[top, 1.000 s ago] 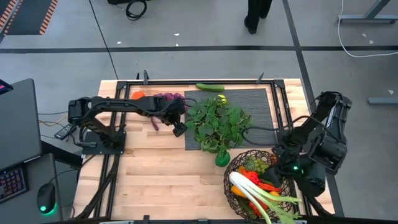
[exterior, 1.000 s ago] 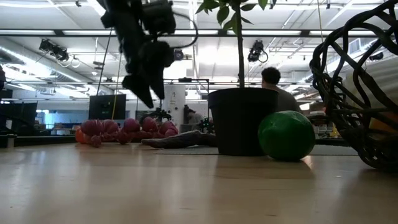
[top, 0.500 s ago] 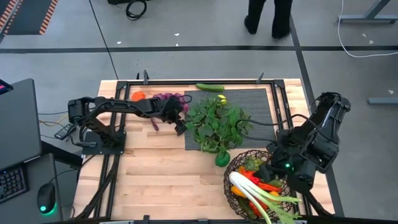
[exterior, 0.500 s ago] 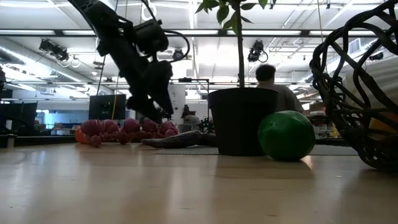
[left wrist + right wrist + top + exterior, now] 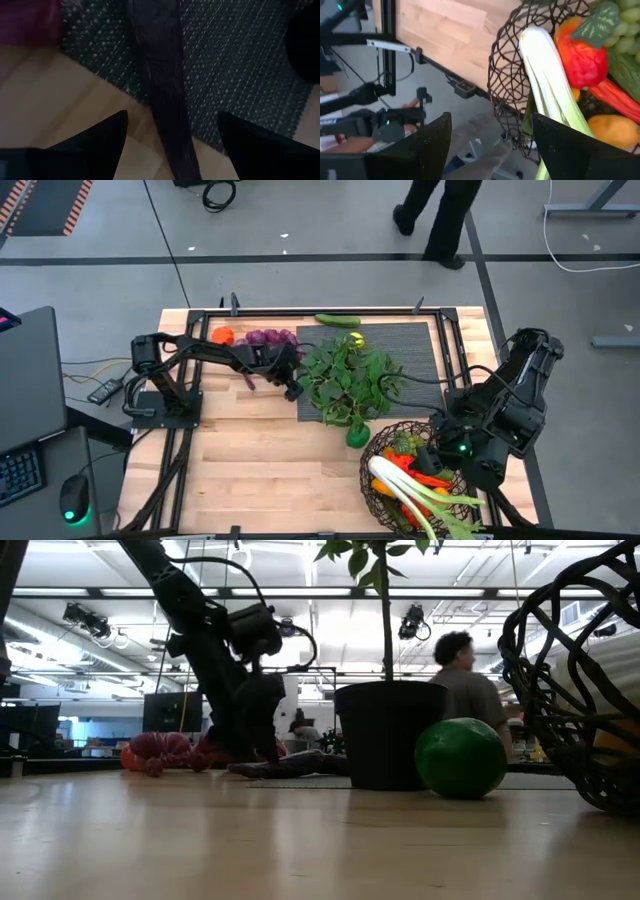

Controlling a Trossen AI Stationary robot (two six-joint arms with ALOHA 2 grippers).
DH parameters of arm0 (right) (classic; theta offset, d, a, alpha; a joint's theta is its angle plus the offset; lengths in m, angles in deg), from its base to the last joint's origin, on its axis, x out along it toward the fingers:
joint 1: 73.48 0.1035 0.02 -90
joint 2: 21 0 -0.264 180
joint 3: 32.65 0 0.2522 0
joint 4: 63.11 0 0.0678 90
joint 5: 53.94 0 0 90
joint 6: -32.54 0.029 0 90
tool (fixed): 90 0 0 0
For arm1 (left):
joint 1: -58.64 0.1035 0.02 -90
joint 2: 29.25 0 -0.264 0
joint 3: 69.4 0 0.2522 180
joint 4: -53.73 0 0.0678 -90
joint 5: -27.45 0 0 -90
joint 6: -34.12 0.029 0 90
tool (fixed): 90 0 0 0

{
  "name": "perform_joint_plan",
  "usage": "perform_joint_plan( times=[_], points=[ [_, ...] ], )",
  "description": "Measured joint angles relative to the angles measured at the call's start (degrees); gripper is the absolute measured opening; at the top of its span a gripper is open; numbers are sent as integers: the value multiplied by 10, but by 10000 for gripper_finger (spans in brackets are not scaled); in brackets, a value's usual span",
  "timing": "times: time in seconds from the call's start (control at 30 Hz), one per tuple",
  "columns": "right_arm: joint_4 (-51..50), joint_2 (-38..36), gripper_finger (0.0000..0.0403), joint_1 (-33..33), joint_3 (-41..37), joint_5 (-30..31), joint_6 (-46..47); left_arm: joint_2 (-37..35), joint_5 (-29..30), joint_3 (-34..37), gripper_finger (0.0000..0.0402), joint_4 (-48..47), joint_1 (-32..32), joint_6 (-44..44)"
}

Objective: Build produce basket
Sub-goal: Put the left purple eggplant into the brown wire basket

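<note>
A long dark purple vegetable (image 5: 165,90) lies half on the black mat (image 5: 240,60), half on the wood; it also shows in the low view (image 5: 290,765). My left gripper (image 5: 172,145) is low over it, open, with one finger on either side and touching nothing; from above it is beside the plant (image 5: 290,388). The wire basket (image 5: 372,470) at the near right holds a leek (image 5: 545,75), green grapes and red and orange pieces. My right gripper (image 5: 490,145) hangs open above it. Purple grapes (image 5: 265,338), a tomato (image 5: 222,335), a cucumber (image 5: 337,320), a lemon (image 5: 357,340) and a lime (image 5: 357,436) lie loose.
The leafy potted plant (image 5: 345,380) stands mid-table, its black pot (image 5: 385,735) close to my left gripper. A black frame runs along the table's edges. A person walks past beyond the far edge.
My left gripper has come down toward the table beside the plant, still open, until its fingers stand on either side of the long purple vegetable. My right wrist has rolled a little above the basket. No produce has moved.
</note>
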Motion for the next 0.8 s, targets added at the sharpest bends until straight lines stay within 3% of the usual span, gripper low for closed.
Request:
perform_joint_plan(
  times=[0.17,0.3,0.4,0.63,0.8],
  points=[
    [6,0,276,0,0,-23,-8,20,5,-3,310,5,0,11],
    [13,0,276,1,0,-23,-16,22,14,-3,279,7,0,-7],
    [12,0,276,1,0,-22,-31,20,16,-9,227,0,1,-23],
    [19,-2,276,1,0,-21,-60,21,1,-54,57,-80,2,-57],
    [64,-17,276,3,0,41,-110,-10,-9,-116,46,-188,10,-48]
  ],
)
